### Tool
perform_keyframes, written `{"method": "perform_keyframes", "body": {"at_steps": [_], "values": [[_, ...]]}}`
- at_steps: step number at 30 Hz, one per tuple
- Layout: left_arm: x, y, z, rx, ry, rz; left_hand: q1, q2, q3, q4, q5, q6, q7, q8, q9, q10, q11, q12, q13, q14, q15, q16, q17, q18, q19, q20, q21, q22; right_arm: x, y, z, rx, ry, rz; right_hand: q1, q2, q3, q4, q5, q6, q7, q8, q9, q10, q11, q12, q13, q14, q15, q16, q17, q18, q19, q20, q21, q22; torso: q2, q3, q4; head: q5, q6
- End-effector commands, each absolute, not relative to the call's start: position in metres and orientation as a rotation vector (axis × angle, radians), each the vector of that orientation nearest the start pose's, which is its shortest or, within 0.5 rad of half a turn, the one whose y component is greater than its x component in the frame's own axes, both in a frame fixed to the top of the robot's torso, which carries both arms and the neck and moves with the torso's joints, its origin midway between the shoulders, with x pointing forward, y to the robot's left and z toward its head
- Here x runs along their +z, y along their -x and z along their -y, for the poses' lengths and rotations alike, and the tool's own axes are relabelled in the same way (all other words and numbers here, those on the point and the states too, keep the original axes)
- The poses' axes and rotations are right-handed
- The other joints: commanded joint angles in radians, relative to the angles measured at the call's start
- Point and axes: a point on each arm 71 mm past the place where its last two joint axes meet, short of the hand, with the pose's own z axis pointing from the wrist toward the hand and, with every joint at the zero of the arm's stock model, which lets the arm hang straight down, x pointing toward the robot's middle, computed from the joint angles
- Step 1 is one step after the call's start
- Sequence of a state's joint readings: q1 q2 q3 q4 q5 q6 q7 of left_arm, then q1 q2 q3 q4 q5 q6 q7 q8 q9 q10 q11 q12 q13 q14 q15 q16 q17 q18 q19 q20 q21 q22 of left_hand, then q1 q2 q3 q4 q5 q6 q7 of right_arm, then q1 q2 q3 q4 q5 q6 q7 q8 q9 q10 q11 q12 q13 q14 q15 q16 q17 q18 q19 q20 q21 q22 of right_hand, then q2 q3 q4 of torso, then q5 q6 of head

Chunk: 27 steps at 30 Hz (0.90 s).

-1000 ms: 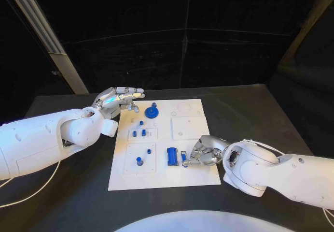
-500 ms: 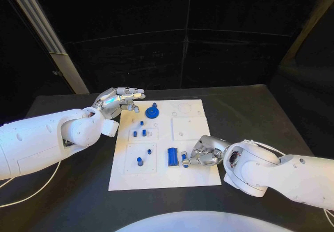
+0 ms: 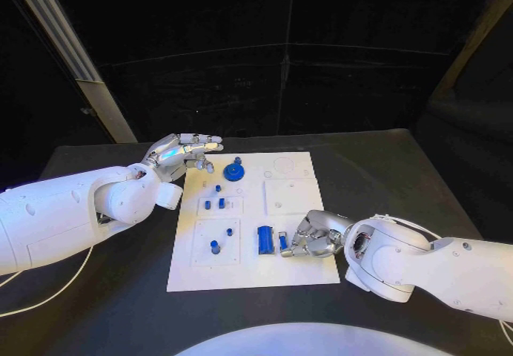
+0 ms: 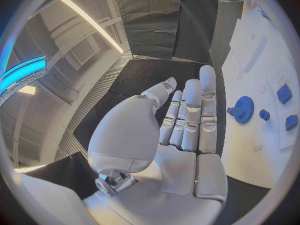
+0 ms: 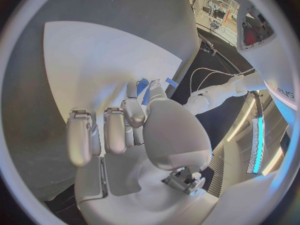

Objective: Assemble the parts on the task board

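Observation:
The white task board (image 3: 294,263) lies mid-table. My right hand (image 3: 311,235) is above its near right part and pinches a small blue part (image 3: 283,242) that stands next to an upright blue block (image 3: 264,239). In the right wrist view that blue part (image 5: 144,86) shows between the fingertips (image 5: 133,107). My left hand (image 3: 181,152) hovers at the board's far left corner, fingers straight and holding nothing. A blue gear (image 3: 234,174) sits close to it. The left wrist view shows the left hand (image 4: 184,120), the gear (image 4: 242,109) and the board (image 4: 262,50).
Small blue pegs (image 3: 214,202) stand in the board's left middle inset. Two more blue pieces (image 3: 217,247) sit in the near left inset. The black table (image 3: 396,170) surrounds the board. The far right insets (image 3: 288,194) hold no parts.
My right hand has hardly moved, still at the small blue part. The left hand has not moved.

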State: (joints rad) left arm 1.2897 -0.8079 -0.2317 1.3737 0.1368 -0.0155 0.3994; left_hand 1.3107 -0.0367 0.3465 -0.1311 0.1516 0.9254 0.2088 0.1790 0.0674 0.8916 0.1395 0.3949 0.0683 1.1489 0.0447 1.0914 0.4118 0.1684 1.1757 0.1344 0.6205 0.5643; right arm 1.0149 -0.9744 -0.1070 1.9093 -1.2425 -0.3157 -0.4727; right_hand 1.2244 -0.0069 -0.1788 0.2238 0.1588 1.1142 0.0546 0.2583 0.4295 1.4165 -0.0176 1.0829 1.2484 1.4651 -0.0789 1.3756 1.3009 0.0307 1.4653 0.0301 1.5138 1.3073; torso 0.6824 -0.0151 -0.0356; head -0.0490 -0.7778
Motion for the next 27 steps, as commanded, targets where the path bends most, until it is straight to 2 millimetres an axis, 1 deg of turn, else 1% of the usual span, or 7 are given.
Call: {"method": "perform_keyframes", "body": {"at_steps": [1, 5, 15, 19, 23, 25, 27], "values": [[-0.209, -0.502, -0.227, -1.673, 1.171, -1.588, 0.003, 0.005, -0.004, -0.004, 0.005, -0.008, 0.0, 0.003, 0.0, -0.007, -0.001, 0.005, -0.002, -0.007, -0.002, 0.005, -0.001, 0.014, 0.004, 0.002, -0.007, -0.001, -0.263, -0.356, 0.175, 0.657, -0.191, -2.161, 0.018, 0.008, 0.001, -0.01, 0.009, -0.008, 0.001, 0.007, 0.002, -0.004, -0.001, -0.005, 0.001, 0.056, -0.002, -0.006, 0.0, -0.007, 0.049, 0.002, -0.006, 0.193, 0.0, -0.0002, 0.0006, -0.001, 0.0], [-0.209, -0.502, -0.228, -1.673, 1.171, -1.588, 0.003, 0.005, -0.004, -0.004, 0.005, -0.008, 0.0, 0.003, 0.0, -0.007, -0.001, 0.005, -0.002, -0.007, -0.002, 0.005, -0.001, 0.014, 0.004, 0.002, -0.007, -0.001, -0.263, -0.357, 0.176, 0.648, -0.195, -2.161, 0.023, 0.015, 0.0, -0.012, 0.021, -0.008, 0.002, 0.007, 0.003, -0.004, 0.0, -0.005, 0.001, 0.056, -0.002, -0.006, 0.0, -0.008, 0.049, 0.002, -0.006, 0.193, 0.0, 0.0001, 0.0002, 0.0, -0.001], [-0.209, -0.502, -0.227, -1.674, 1.171, -1.588, 0.003, 0.005, -0.004, -0.004, 0.005, -0.008, 0.0, 0.003, 0.0, -0.007, -0.001, 0.005, -0.002, -0.007, -0.002, 0.005, -0.001, 0.014, 0.004, 0.002, -0.007, -0.001, -0.265, -0.36, 0.179, 0.623, -0.215, -2.151, 0.019, 0.027, -0.004, -0.007, 0.03, -0.007, 0.002, 0.007, 0.004, -0.003, 0.0, -0.003, 0.002, 0.057, -0.002, -0.004, 0.002, -0.008, 0.05, 0.003, -0.005, 0.194, 0.001, 0.0002, 0.0003, -0.001, -0.002], [-0.209, -0.502, -0.227, -1.673, 1.171, -1.589, 0.003, 0.005, -0.004, -0.004, 0.005, -0.008, 0.0, 0.003, 0.0, -0.007, -0.001, 0.005, -0.002, -0.007, -0.002, 0.005, -0.001, 0.014, 0.004, 0.002, -0.007, -0.001, -0.266, -0.362, 0.179, 0.608, -0.211, -2.144, 0.018, 0.037, -0.004, -0.004, 0.029, -0.007, 0.001, 0.007, 0.005, -0.002, -0.001, -0.002, 0.003, 0.057, -0.002, -0.004, 0.002, -0.008, 0.05, 0.002, -0.005, 0.195, 0.001, 0.0002, 0.0015, -0.008, -0.003], [-0.209, -0.502, -0.226, -1.674, 1.171, -1.59, 0.003, 0.005, -0.004, -0.004, 0.005, -0.008, 0.0, 0.003, 0.0, -0.007, -0.001, 0.005, -0.002, -0.007, -0.002, 0.005, -0.001, 0.014, 0.004, 0.002, -0.007, -0.001, -0.267, -0.365, 0.177, 0.596, -0.21, -2.143, 0.018, 0.04, -0.005, -0.004, 0.027, -0.007, 0.001, 0.007, 0.005, -0.002, -0.001, -0.002, 0.003, 0.057, -0.002, -0.004, 0.002, -0.008, 0.05, 0.002, -0.005, 0.195, 0.001, 0.0, 0.0013, -0.005, -0.003], [-0.209, -0.502, -0.226, -1.675, 1.17, -1.591, 0.003, 0.005, -0.004, -0.004, 0.005, -0.008, 0.0, 0.003, 0.0, -0.007, -0.001, 0.005, -0.002, -0.007, -0.002, 0.005, -0.001, 0.014, 0.004, 0.002, -0.007, -0.001, -0.268, -0.366, 0.177, 0.589, -0.21, -2.149, 0.031, 0.039, -0.006, -0.013, 0.021, -0.007, 0.0, 0.008, 0.006, -0.002, -0.001, -0.002, 0.003, 0.057, -0.003, -0.004, 0.002, -0.008, 0.05, 0.002, -0.005, 0.194, 0.001, -0.0001, 0.0013, -0.005, -0.003], [-0.209, -0.502, -0.226, -1.676, 1.17, -1.592, 0.003, 0.005, -0.004, -0.004, 0.005, -0.008, 0.0, 0.003, 0.0, -0.007, -0.001, 0.005, -0.002, -0.007, -0.002, 0.005, -0.001, 0.014, 0.004, 0.002, -0.007, -0.001, -0.27, -0.366, 0.176, 0.582, -0.206, -2.159, 0.054, 0.036, -0.006, -0.03, 0.018, -0.008, 0.0, 0.008, 0.007, -0.003, -0.002, -0.003, 0.003, 0.057, -0.003, -0.005, 0.001, -0.008, 0.05, 0.002, -0.006, 0.194, 0.0, -0.0005, 0.0017, -0.006, -0.003]]}}
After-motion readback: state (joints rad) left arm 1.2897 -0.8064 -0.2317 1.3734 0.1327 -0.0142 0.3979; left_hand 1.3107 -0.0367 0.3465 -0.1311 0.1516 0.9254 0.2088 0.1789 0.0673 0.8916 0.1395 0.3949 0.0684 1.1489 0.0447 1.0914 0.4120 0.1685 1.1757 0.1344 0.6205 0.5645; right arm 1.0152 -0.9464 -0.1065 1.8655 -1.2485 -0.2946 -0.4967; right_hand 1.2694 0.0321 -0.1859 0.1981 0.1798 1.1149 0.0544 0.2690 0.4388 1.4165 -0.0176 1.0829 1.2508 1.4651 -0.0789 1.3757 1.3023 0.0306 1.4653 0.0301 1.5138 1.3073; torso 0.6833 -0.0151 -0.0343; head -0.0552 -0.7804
